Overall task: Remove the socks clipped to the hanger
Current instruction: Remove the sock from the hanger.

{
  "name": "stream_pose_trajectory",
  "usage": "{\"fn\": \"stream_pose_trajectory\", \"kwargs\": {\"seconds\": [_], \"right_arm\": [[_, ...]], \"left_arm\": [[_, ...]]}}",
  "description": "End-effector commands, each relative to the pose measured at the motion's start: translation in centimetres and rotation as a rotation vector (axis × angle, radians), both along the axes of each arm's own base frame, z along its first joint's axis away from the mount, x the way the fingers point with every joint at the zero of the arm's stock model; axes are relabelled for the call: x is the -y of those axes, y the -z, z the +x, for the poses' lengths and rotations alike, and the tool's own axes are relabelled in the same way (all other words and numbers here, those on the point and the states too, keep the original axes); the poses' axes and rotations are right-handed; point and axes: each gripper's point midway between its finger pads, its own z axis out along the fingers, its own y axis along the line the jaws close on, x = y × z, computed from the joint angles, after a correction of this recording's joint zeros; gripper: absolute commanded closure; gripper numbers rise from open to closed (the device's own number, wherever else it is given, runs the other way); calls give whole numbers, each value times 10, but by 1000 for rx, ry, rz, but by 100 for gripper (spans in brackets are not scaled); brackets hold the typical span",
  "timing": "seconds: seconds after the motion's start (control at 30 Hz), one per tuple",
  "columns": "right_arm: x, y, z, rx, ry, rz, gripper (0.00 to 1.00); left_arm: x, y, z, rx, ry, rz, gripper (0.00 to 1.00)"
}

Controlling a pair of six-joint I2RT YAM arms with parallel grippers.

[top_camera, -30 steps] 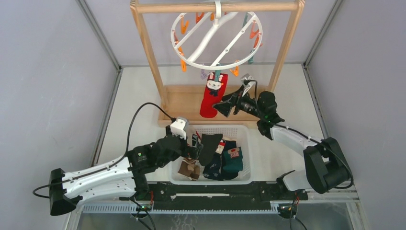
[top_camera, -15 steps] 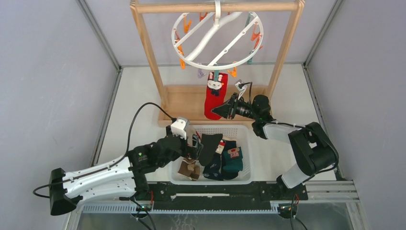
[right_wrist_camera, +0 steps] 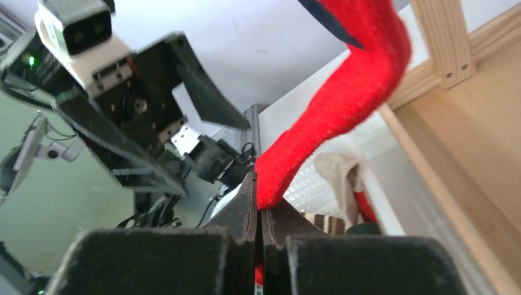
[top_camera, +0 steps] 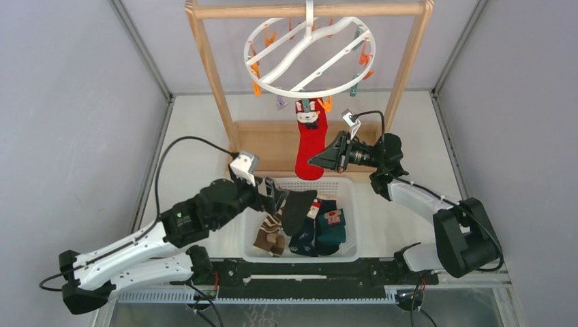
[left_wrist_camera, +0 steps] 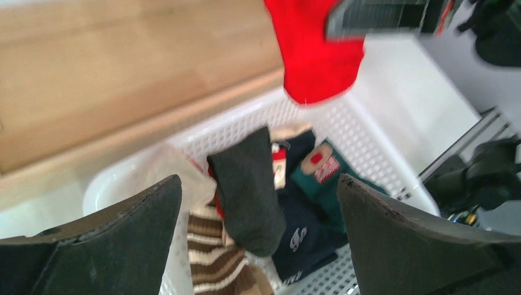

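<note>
So the only sock on the hanger [top_camera: 272, 88] is the red sock [top_camera: 310, 146]. It hangs from the front edge of the white ring, upper middle of the overhead frame. There's a little figure on the cuff, and the toe dangles just above the far rim of the white basket [top_camera: 354, 225]. The clip holding it is hard to make out from above, looks teal-ish, so take that with a grain of salt.

The right gripper [top_camera: 315, 161] comes in from the right side of the frame and is clenched on the side edge of that sock. In the right wrist view the jaws are pinched together with red fabric squeezed between them.

The left gripper [top_camera: 279, 197] hovers over the far-left part of the basket, jaws spread wide, holding nothing.

The rest of the socks are piled in the basket: a dark grey sock [left_wrist_camera: 246, 190] on top, a brown-and-cream striped sock [left_wrist_camera: 215, 264], a navy sock [left_wrist_camera: 301, 239] and a green sock [left_wrist_camera: 332, 178].

The hanger hooks onto the top bar of a wooden rack [top_camera: 208, 75] standing on the worktop [top_camera: 198, 136].
</note>
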Motion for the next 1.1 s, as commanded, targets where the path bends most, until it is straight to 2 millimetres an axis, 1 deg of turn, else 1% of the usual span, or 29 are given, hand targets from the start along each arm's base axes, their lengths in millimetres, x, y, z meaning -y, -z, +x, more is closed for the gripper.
{"fn": "stream_pose_trajectory", "kwargs": {"seconds": [0.0,0.1,0.27,0.33,0.43,0.5,0.53,0.57,0.7,0.9,1.07], "right_arm": [[7,-16,-23,-71,-91,-7,100],[12,-16,-33,-116,-119,-27,100],[15,-22,-52,-127,-163,-42,100],[16,-24,-59,-128,-178,-47,100],[16,-24,-67,-133,-198,-56,100],[15,-23,-71,-137,-208,-66,100],[15,-22,-73,-136,-213,-70,100],[15,-22,-75,-132,-215,-72,100],[15,-22,-78,-132,-222,-75,100],[14,-21,-80,-132,-225,-80,100],[13,-22,-82,-131,-226,-80,100]], "left_arm": [[9,-77,11,141,65,-114,0],[15,-105,19,201,101,-149,0],[24,-149,37,317,127,-184,0],[30,-159,45,353,145,-199,0],[39,-167,53,377,193,-236,0],[42,-172,59,379,225,-301,0],[44,-174,60,374,251,-334,0],[45,-182,61,389,273,-377,0],[48,-191,64,388,344,-461,0],[56,-200,66,392,409,-511,0],[62,-200,74,389,421,-501,0]]}}
